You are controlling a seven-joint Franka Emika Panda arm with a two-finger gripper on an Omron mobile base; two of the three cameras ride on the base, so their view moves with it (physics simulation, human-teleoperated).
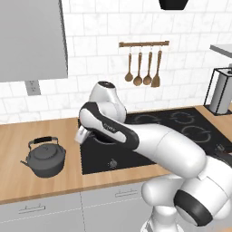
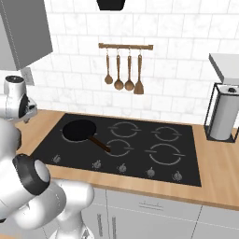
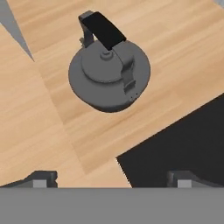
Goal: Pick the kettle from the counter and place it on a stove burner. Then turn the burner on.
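The kettle [image 1: 45, 157] is sitting upright on the counter [image 1: 13, 136], left of the black cooktop [image 2: 186, 140] and apart from its edge. The gripper [image 3: 111, 178] is being held well above it with its jaws spread wide and nothing between them.

The arched handle [image 3: 105, 29] is being seen off-centre from above, near the top of the hand view. A straight descent from here would probably be landing the fingertips on the wood beside the cooktop corner, not on the handle. A skewed closing could be tipping the kettle or pushing it along the counter.

In the right base view a frying pan [image 2: 79, 130] is being shown occupying 1 burner, while 4 others, among them a free stove burner [image 2: 164, 154], are lying bare; a row of knobs [image 2: 122, 167] is also visible there. The spout's direction is being given by the left base view.
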